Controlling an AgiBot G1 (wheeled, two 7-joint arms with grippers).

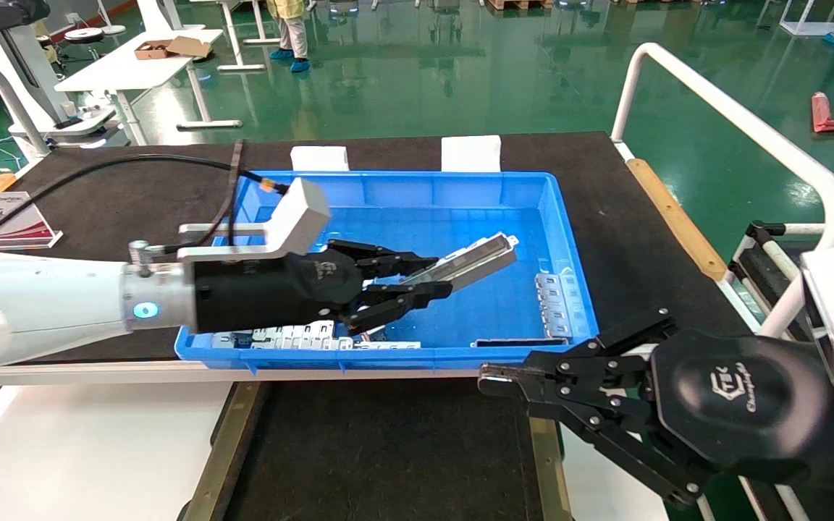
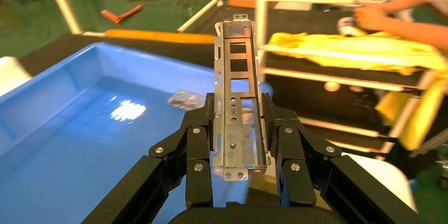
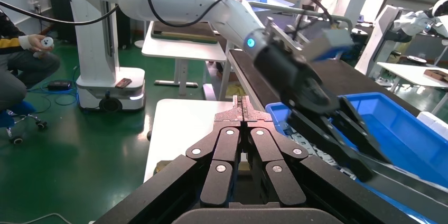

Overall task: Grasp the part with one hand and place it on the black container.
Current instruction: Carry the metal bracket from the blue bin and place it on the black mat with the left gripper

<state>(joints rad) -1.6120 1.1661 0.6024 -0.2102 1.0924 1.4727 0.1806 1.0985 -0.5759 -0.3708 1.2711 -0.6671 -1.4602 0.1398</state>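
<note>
My left gripper [image 1: 428, 278] is shut on the part [image 1: 471, 262], a slim silver-grey channel bar with rectangular cutouts, and holds it above the blue bin's floor. In the left wrist view the part [image 2: 238, 92] stands out between the fingers [image 2: 198, 129], gripped at its lower end. The black container [image 1: 388, 449], a flat matte black tray with brass-coloured side strips, lies in front of the bin at the near edge. My right gripper [image 1: 493, 376] is shut and empty, parked at the near right, beside the bin's front right corner; it also shows in the right wrist view [image 3: 243, 108].
The blue plastic bin [image 1: 569, 239] sits on the large black tabletop mat [image 1: 605, 188] and holds flat slotted grey plates [image 1: 558, 304] at the right and ladder-like strips [image 1: 301, 336] along the front wall. A white rail [image 1: 750, 123] stands at the right. A white table [image 1: 84, 449] is at near left.
</note>
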